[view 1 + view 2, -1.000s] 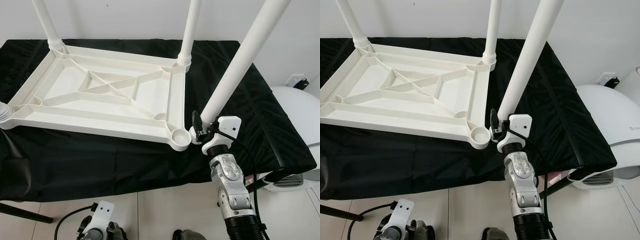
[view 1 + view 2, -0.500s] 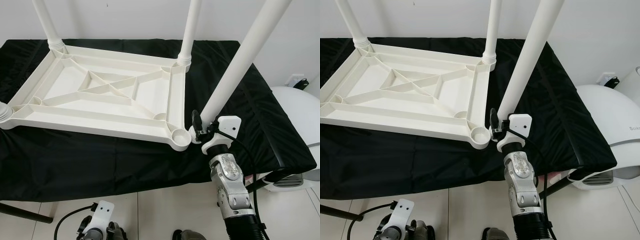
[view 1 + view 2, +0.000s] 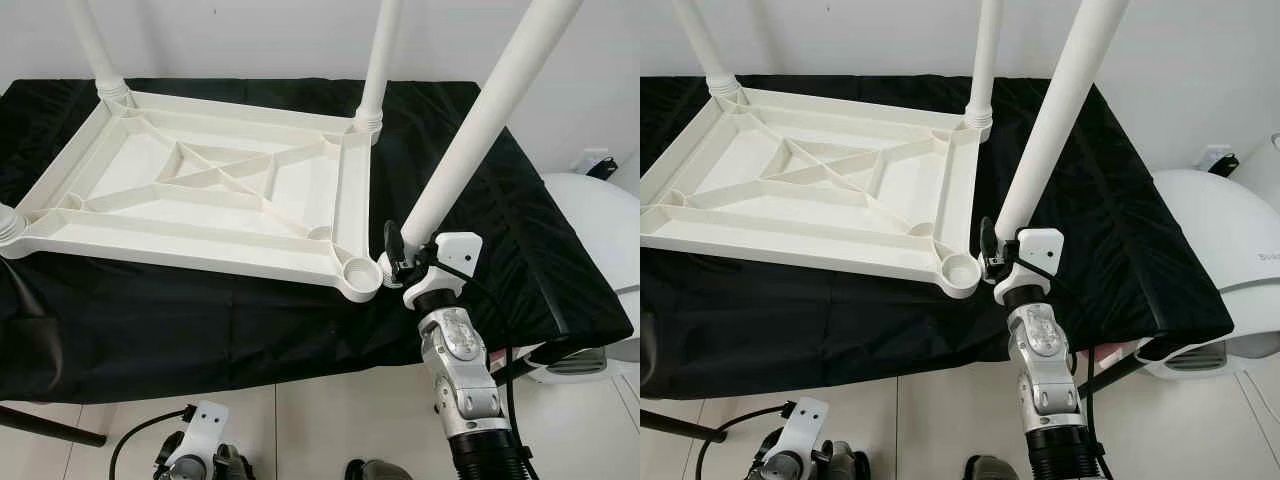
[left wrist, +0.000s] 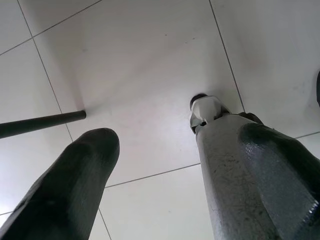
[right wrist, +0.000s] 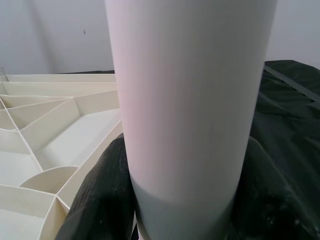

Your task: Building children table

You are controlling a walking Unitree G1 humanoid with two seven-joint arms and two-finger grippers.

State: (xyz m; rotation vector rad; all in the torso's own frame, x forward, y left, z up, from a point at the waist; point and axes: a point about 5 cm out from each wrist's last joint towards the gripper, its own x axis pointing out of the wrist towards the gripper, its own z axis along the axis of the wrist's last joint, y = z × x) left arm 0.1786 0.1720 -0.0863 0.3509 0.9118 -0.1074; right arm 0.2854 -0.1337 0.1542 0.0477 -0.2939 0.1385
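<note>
Black-fingered left gripper (image 4: 165, 185) hangs low over pale floor tiles (image 4: 140, 65), fingers spread apart, grasping nothing. One white ribbed plastic tabletop (image 3: 215, 190), upside down, lies on a black cloth (image 3: 200, 320) covering a work surface. Fitted white tube legs counted: three, namely one at the near-left corner (image 3: 8, 222), one at the far-left corner (image 3: 95, 45), one at the far-right corner (image 3: 378, 60). One empty round socket (image 3: 359, 270) remains at the near-right corner. Just beside that socket, the right gripper (image 3: 398, 262) is clenched around the lower end of one loose white tube leg (image 3: 480, 120), which tilts up and to the right; in the right wrist view its fingers (image 5: 100, 200) press both sides of the tube. One white rounded appliance (image 3: 590, 215) stands past the cloth's right edge.
</note>
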